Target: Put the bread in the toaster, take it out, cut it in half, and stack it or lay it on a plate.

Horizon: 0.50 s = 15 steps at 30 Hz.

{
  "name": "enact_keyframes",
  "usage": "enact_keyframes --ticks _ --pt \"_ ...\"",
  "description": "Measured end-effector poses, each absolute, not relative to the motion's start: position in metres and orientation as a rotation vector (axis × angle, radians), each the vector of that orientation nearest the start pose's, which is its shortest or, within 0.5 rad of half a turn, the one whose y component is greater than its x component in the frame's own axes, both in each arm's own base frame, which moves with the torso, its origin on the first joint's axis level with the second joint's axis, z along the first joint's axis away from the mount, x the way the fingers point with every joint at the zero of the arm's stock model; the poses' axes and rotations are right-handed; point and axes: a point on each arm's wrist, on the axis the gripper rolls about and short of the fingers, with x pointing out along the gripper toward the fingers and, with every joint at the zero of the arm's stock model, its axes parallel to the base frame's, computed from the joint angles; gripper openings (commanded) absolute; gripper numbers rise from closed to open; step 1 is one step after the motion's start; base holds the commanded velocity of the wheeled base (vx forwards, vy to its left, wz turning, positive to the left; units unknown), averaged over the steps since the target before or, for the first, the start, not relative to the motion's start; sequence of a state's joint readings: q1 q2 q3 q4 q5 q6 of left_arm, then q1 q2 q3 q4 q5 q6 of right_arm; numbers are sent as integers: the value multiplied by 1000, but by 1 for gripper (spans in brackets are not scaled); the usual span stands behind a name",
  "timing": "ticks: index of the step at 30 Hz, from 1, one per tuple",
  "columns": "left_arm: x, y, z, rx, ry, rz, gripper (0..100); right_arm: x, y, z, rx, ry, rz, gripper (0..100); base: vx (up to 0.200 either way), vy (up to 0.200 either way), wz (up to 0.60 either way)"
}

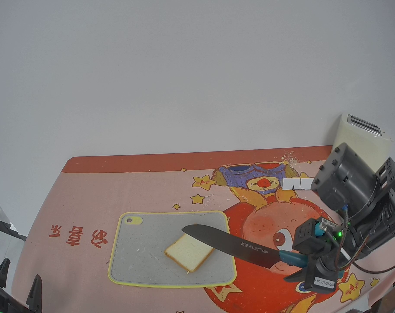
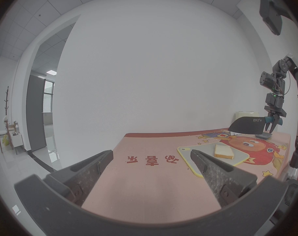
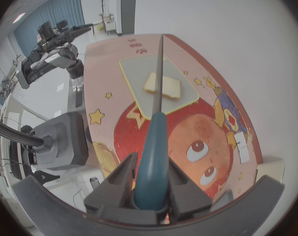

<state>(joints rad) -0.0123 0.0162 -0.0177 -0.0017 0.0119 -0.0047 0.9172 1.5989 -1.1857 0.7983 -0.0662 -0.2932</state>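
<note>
From the head view, the bread [image 1: 189,252] lies flat on the grey cutting board [image 1: 136,257], toward its right half. The right gripper [image 1: 298,261] is clamped on the teal handle of the knife [image 1: 232,245], and the dark blade crosses the board's right rim with its tip over the slice's far corner. The toaster [image 1: 364,142] stands at the far right corner of the table [image 1: 89,196], against the wall. A small white block [image 1: 298,183] lies just in front of the toaster. The left gripper [image 1: 20,272] sits low at the table's near left corner, well apart from the board. The printed mat between them is bare.

The left wrist view adds height. The knife [image 2: 249,125] hangs level in the air, well above the board [image 2: 201,154] and the bread [image 2: 224,151], touching neither. The left gripper's own fingers [image 2: 221,177] stand wide apart with nothing between them. They sit just off the table's left edge, and an open floor and doorway lie beyond.

The right wrist view looks down the blade edge-on. The blade lines up across the slice [image 3: 170,86] near its middle, with bread showing on both sides. Both fingers [image 3: 122,177] press against the handle. The board's yellow rim runs close to the table's near edge. The wall bounds the far edge.
</note>
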Motion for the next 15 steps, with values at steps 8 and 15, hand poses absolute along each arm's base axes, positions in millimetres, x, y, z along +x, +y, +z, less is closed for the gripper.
enact_keyframes --ticks 8,15 --pt "-27 0 106 -16 -180 -25 100 149 191 201 -834 1003 905 0 0 0 0" --pt "-40 -1 180 -9 -364 -163 100 153 194 199 -836 1011 899 0 0 0 0"
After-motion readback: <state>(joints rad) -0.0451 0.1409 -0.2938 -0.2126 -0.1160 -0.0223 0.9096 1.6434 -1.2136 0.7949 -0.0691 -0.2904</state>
